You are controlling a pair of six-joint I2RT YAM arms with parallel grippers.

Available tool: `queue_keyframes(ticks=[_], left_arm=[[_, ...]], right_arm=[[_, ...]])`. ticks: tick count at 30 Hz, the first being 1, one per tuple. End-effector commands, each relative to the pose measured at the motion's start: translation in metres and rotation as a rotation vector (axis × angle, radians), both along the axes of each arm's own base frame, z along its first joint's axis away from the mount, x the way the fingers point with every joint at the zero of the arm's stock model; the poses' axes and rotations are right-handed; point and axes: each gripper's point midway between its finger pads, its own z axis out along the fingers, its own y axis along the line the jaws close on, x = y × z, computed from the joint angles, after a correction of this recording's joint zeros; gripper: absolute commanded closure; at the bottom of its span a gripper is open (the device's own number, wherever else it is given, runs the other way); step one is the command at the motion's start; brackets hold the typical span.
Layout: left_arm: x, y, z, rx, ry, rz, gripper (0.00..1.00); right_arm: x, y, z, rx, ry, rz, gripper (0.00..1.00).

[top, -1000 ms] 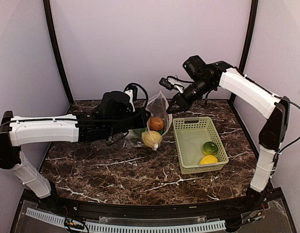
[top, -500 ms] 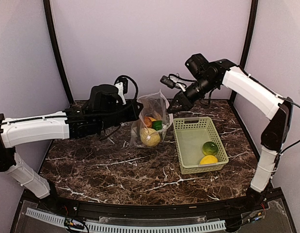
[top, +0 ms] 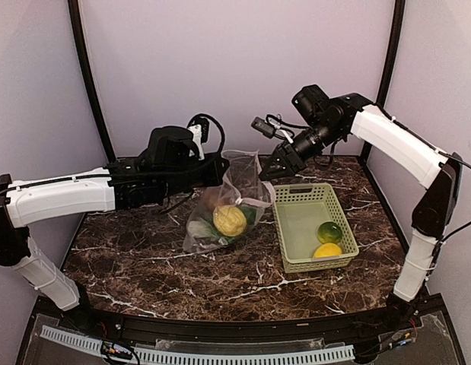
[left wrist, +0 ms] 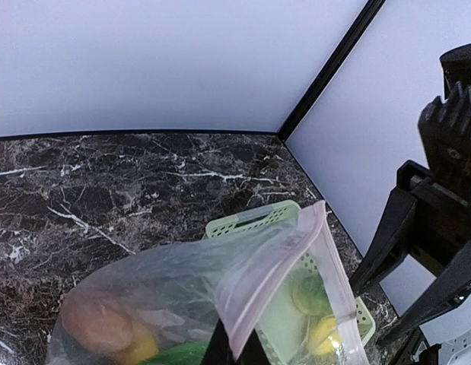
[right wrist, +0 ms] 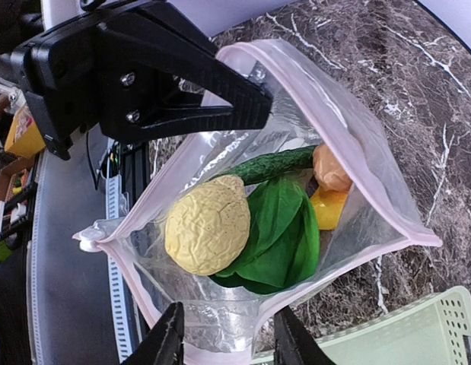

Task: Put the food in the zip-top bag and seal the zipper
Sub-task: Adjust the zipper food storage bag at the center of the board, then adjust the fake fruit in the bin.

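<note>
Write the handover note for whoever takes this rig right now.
Left gripper: shut on the bag at its rim, holding the mouth up.
Right gripper: open at the opposite rim, not gripping.
In the bag: lump, bok choy, long vegetable, orange fruit.
In the basket: lime and lemon.
Done: those four items are bagged.
To do: bag the lime and lemon, then press the zipper shut; it is open now.
</note>
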Motion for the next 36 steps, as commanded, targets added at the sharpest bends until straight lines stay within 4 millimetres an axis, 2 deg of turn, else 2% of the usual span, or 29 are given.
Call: queue_keyframes(ticks=[1,4,9,13,15,22,26,33,36], left_arm=[[-0.005,0.003,-0.013,-0.012,0.031,-0.019,0.99],[-0.010,0.005,-0.020,-0.032,0.043,-0.028,0.99],[-0.017,0.006,-0.031,-0.057,0.067,-0.054,0.99],[-0.024,0.009,-0.041,-0.067,0.098,-0.064,0.99],[-0.028,0.011,-0.038,-0.096,0.097,-0.072,0.99],[-0.034,0.014,-0.040,-0.102,0.115,-0.085,0.99],[-0.037,0.012,-0.041,-0.083,0.119,-0.111,0.99],[-0.040,0.011,-0.032,-0.036,0.109,-0.143,0.99],[-0.040,0.018,-0.032,-0.028,0.105,-0.117,0.99]], right_arm=[[-0.003,-0.013,-0.007,-0.038,-0.020,0.001,0.57],[-0.007,-0.034,0.004,-0.049,-0.066,-0.022,0.53],[-0.007,-0.078,-0.007,-0.076,-0.080,-0.111,0.48],[-0.016,-0.105,-0.033,-0.159,-0.101,-0.152,0.48],[-0.019,-0.117,-0.044,-0.204,-0.105,-0.170,0.48],[-0.010,-0.159,-0.091,-0.390,-0.122,-0.220,0.48],[-0.008,-0.173,-0.121,-0.477,-0.110,-0.220,0.47],[0.012,-0.191,-0.149,-0.596,-0.177,-0.279,0.42],[0.014,-0.195,-0.160,-0.629,-0.162,-0.276,0.41]])
